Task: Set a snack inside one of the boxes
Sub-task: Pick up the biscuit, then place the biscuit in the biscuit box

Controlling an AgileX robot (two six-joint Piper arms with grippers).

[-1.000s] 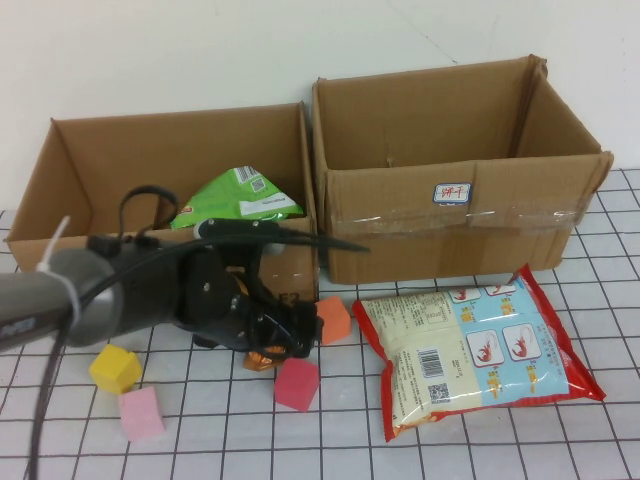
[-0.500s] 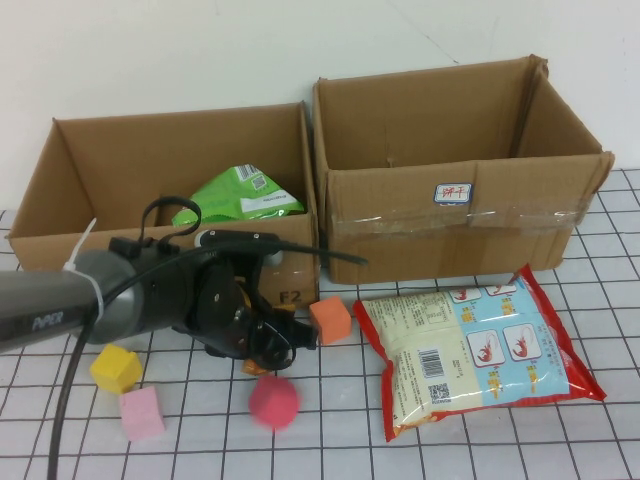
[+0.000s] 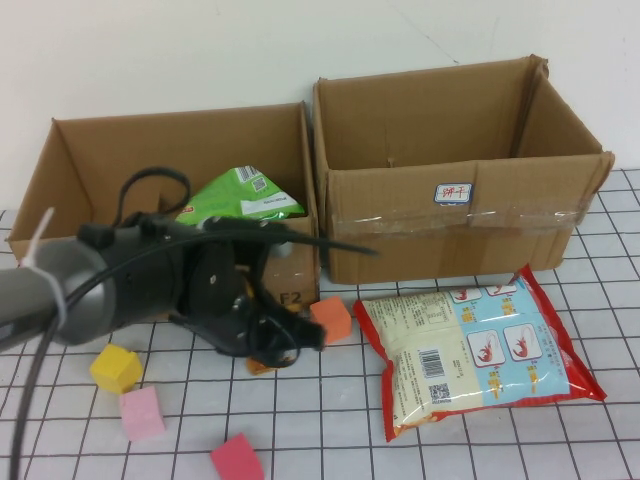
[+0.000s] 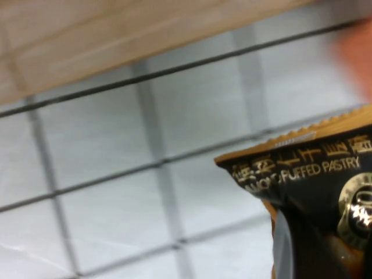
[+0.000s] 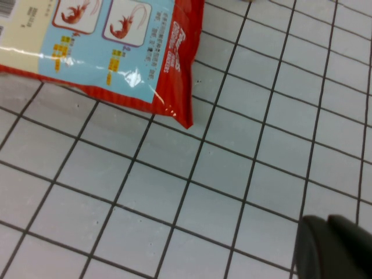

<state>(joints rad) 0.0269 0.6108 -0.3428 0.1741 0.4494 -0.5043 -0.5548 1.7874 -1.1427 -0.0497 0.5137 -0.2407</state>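
Note:
My left gripper (image 3: 270,345) is low over the table in front of the left box (image 3: 60,180), shut on a small black-and-gold puffed-pastry packet (image 4: 317,186); an orange bit of the packet shows under the gripper in the high view (image 3: 262,363). A green snack bag (image 3: 240,197) lies inside the left box. The right box (image 3: 460,215) looks empty. A large red-edged shrimp snack bag (image 3: 475,350) lies flat on the table in front of the right box. My right gripper (image 5: 332,249) is out of the high view, shut, over bare table near that bag's corner (image 5: 174,87).
Foam cubes lie around my left arm: orange (image 3: 331,318) beside the gripper, yellow (image 3: 115,368), pink (image 3: 140,413), and a red one (image 3: 237,460) at the front edge. The table is a white grid mat.
The red cube has tumbled from beside my left gripper toward the front left edge. My left arm has shifted slightly with the packet in its grip.

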